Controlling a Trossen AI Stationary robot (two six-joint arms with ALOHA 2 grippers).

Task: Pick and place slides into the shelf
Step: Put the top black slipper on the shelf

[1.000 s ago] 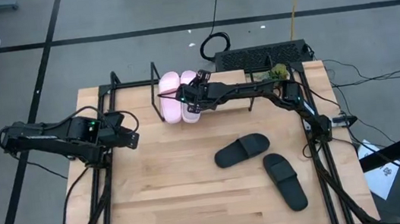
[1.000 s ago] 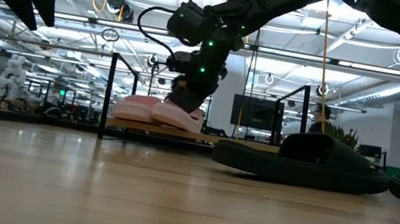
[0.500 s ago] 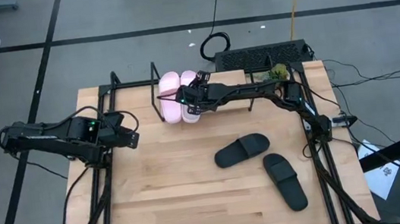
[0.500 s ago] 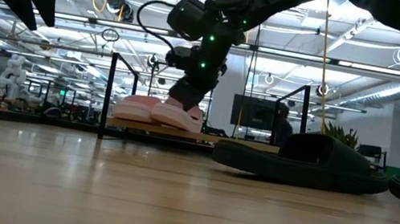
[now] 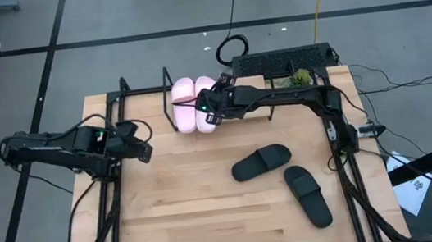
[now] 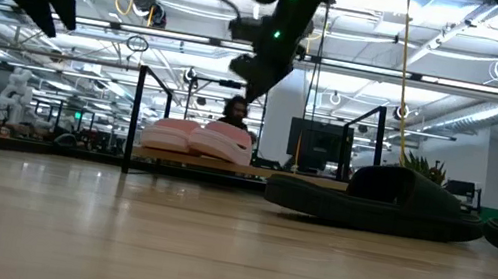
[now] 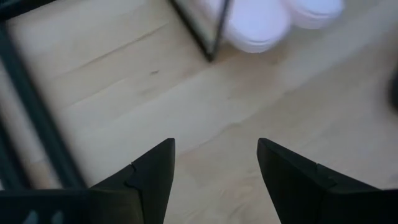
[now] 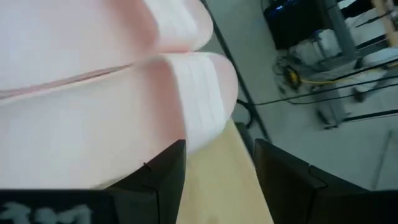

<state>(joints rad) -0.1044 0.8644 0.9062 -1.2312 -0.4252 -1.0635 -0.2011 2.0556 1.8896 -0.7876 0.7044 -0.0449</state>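
The two pale pink slides (image 5: 194,104) lie side by side, soles down, on the shelf (image 6: 187,160) near the table's far edge, beside its black rod (image 5: 169,95). They also show in the low view (image 6: 194,138) and on the left of the right wrist view (image 8: 93,118). My right gripper (image 5: 214,105) hangs open above the right pink slide, clear of it (image 6: 252,81), and its fingers (image 8: 217,180) touch nothing. Two black slides (image 5: 261,162) (image 5: 308,196) lie on the tabletop on the right. My left gripper (image 5: 142,151) waits open at the table's left (image 7: 214,168).
The shelf's black rod frame (image 7: 200,32) stands upright around the pink slides. The nearer black slide (image 6: 379,200) lies right of the shelf in the low view. Bare wooden tabletop (image 5: 186,215) lies in the middle and near part. Cables and a dark box (image 5: 283,61) sit beyond the far edge.
My right gripper has risen straight up from the right pink slide, where its fingers stood a second ago, and now hangs well above it. Both pink slides have stayed lying on the shelf.
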